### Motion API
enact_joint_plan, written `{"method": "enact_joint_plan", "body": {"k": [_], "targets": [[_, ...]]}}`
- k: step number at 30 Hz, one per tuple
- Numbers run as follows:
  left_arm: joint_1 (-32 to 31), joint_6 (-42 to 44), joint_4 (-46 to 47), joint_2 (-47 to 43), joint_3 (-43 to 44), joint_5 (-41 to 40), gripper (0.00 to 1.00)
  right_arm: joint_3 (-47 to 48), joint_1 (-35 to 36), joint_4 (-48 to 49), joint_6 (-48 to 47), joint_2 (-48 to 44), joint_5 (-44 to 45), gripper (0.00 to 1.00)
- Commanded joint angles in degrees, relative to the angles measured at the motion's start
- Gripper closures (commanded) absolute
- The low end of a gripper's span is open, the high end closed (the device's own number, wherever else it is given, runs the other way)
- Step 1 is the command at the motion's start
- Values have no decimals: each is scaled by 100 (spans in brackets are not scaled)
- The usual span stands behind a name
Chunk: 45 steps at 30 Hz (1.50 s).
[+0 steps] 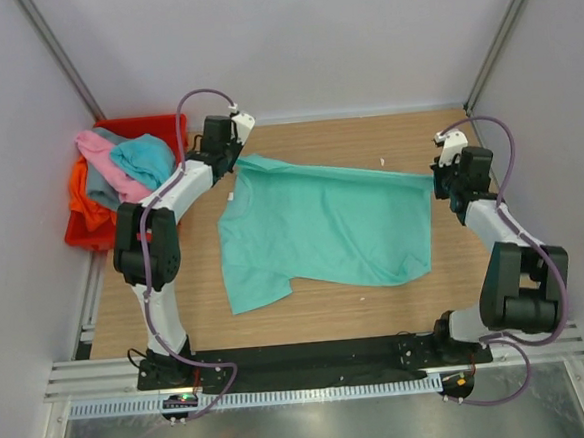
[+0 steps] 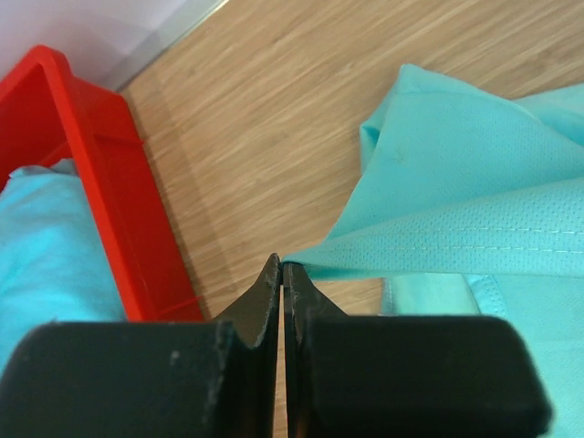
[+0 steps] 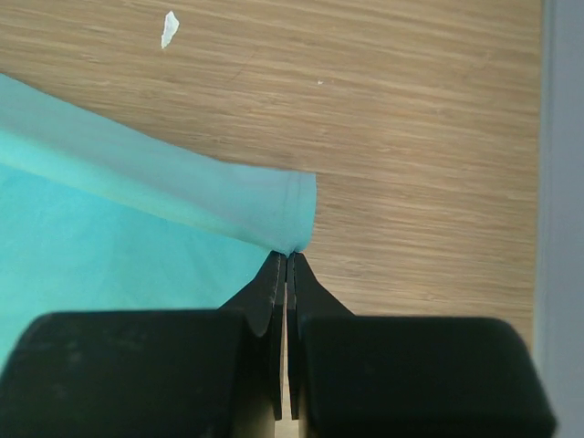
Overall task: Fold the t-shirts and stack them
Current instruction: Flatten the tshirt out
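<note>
The mint green t-shirt [image 1: 323, 227] is stretched across the middle of the table, its far edge lifted between my two grippers. My left gripper [image 1: 238, 161] is shut on its far left corner [image 2: 383, 251]. My right gripper [image 1: 435, 177] is shut on its far right corner [image 3: 274, 214]. The near part of the shirt lies on the wood. The pink [image 1: 108, 162], turquoise blue [image 1: 145, 157], orange [image 1: 86, 208] and grey [image 1: 102, 192] t-shirts are heaped in and over the red bin at the far left. The turquoise one also shows in the left wrist view [image 2: 41, 246].
The red plastic bin [image 1: 155, 123] stands at the far left corner, its wall [image 2: 109, 182] close to my left gripper. A small white scrap [image 3: 170, 27] lies on the wood beyond the shirt. Grey walls enclose the table on three sides.
</note>
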Motion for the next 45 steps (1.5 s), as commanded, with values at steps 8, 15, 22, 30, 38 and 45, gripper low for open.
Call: {"method": "enact_joint_plan", "body": {"k": [8, 15, 22, 30, 38, 45], "targets": [[71, -21, 610, 191, 329, -474, 100, 1088, -84, 437, 706, 1620, 286, 99], [80, 181, 566, 992, 1322, -730, 100, 2160, -84, 393, 872, 2481, 392, 99], [168, 252, 583, 1467, 1955, -932, 100, 3531, -84, 104, 1189, 3676, 409, 99], [282, 541, 925, 1845, 2517, -1231, 100, 4982, -84, -160, 1391, 4617, 541, 99], [379, 753, 1110, 2118, 2949, -1398, 100, 6168, -40, -626, 1523, 5285, 541, 99], [388, 612, 1146, 1566, 2310, -1328, 100, 5924, 13, -679, 1541, 5040, 462, 99]]}}
